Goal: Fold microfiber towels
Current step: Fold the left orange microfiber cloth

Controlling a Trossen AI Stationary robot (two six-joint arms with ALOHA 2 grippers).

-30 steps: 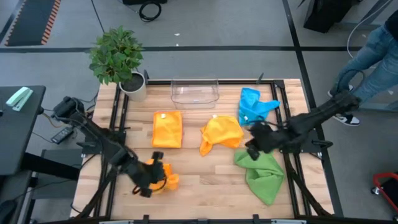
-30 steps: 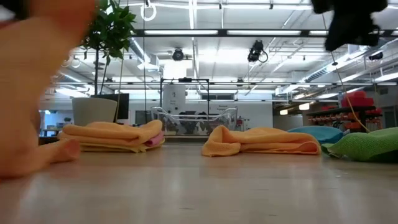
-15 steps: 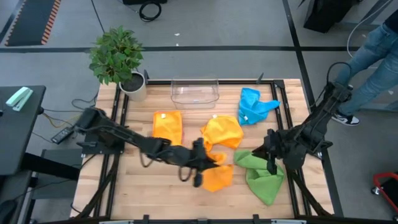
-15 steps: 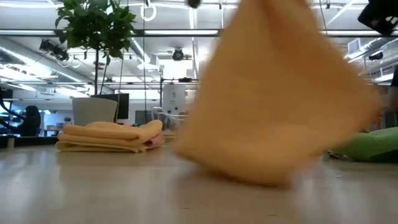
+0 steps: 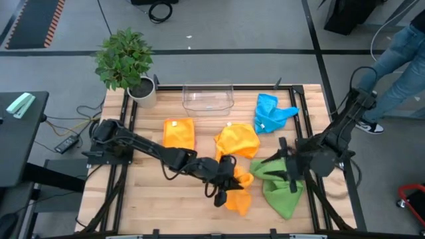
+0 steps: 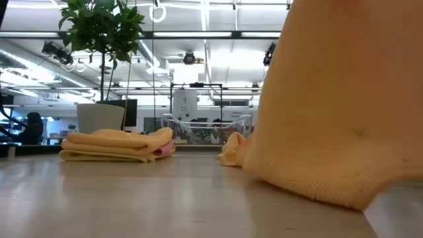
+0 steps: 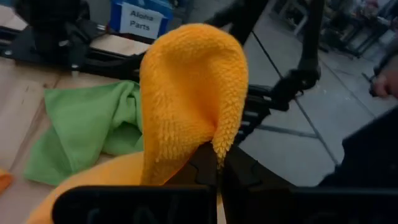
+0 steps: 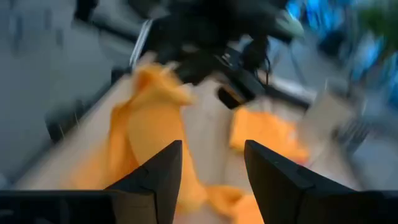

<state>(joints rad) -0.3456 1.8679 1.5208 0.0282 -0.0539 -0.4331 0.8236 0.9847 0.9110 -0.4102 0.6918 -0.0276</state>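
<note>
Mid-table, left hand (image 5: 229, 188) gripping orange towel (image 5: 238, 192), green towel (image 5: 279, 184) beside, right hand (image 5: 282, 166) open

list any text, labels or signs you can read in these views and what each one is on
"Aloha Parts": a white label on a blue plastic bin beyond the table in the left wrist view, behind the orange microfiber towel.
Small white tag on the folded orange towel in the high view: too small to read.
No other readable text in any view.
</note>
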